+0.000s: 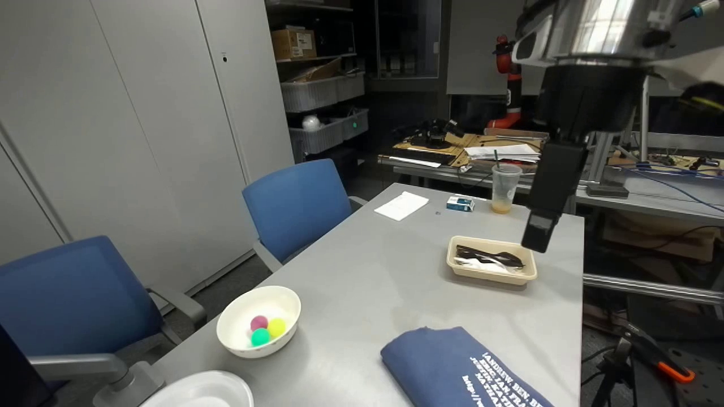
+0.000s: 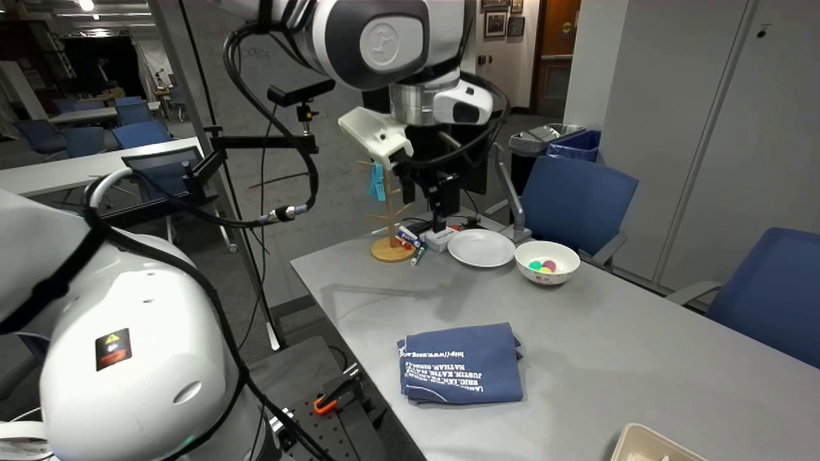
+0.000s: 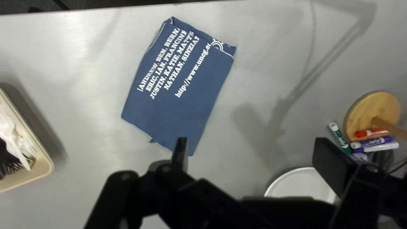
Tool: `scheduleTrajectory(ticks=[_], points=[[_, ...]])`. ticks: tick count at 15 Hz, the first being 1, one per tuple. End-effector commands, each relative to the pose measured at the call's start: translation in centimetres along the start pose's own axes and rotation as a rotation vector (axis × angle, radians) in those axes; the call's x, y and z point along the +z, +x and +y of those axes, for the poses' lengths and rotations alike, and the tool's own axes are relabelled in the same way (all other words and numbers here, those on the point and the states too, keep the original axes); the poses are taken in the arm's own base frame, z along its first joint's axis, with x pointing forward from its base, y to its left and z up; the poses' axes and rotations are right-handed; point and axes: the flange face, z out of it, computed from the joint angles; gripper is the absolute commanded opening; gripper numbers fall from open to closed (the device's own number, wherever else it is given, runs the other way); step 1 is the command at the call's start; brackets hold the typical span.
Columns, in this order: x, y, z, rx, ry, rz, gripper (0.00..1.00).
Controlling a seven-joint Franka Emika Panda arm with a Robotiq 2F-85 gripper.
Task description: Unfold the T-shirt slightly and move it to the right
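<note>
My fingers (image 3: 332, 167) hang wide apart — folded navy T-shirt (image 3: 171, 117) near the edge of a gray table (image 2: 640, 358), bowl (image 2: 544, 278) well off — office chairs (image 2: 576, 198) alongside.

In an exterior view I lose part of the T-shirt (image 1: 441, 362) and its lettering (image 1: 498, 380) past the bottom edge at five o'clock; the white plate (image 1: 205, 391) is cut off between seven and eight. A speck (image 1: 438, 213) at three o'clock is too small for me to name. In the wrist view the tray (image 3: 31, 141) runs off the edge at nine, and the gripper (image 3: 254, 154) hides part of the white plate at four.
</note>
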Motion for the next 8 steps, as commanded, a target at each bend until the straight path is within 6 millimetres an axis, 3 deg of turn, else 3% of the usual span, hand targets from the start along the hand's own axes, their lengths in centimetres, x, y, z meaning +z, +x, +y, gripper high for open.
scheduleTrajectory(ticks=[1, 3, 4, 5, 8], points=[[3.8, -0.6, 2.2, 0.1, -0.049, 0.022, 1.0], [6.5, -0.5, 4.3, 0.156, -0.068, 0.032, 1.0], [4.6, -0.6, 2.8, 0.106, -0.043, 0.015, 1.0], [5.5, -0.8, 3.2, 0.115, -0.048, 0.006, 1.0], [5.3, -0.5, 3.1, 0.112, -0.047, 0.011, 1.0]])
